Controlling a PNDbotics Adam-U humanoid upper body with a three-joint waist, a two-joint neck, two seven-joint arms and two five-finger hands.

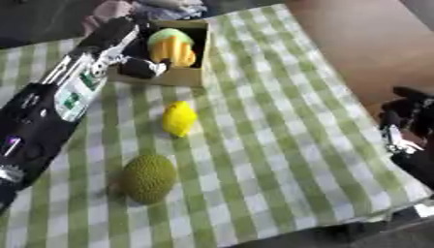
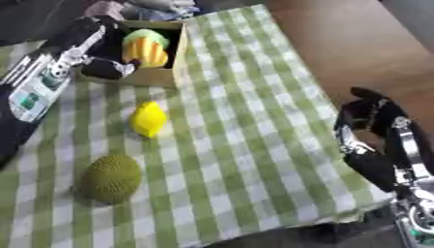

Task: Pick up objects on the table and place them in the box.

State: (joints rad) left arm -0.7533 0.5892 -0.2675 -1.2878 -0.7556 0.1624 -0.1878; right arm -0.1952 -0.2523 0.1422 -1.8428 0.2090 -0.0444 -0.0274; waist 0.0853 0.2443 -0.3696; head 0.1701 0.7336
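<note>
1. The left hand (image 1: pixel 140 65) reaches into the box (image 1: pixel 188 75) at the far left — whether its fingers hold the ridged orange-yellow thing (image 1: pixel 172 47) there, I cannot tell.
2. The right hand (image 2: pixel 366 121) rests at the right edge, fingers loosely curled, empty.
3. The lemon (image 1: pixel 179 118) lies near the box; the bumpy green fruit (image 1: pixel 149 178) sits nearer (both probably light, stiff).
4. The lemon looks smooth — best cupped across its middle.

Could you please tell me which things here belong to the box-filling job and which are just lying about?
Job: box; ridged orange-yellow thing and pale green one in it; lemon; rough green fruit; left hand at the box.
Lying about: checked cloth; right hand, idle.
</note>
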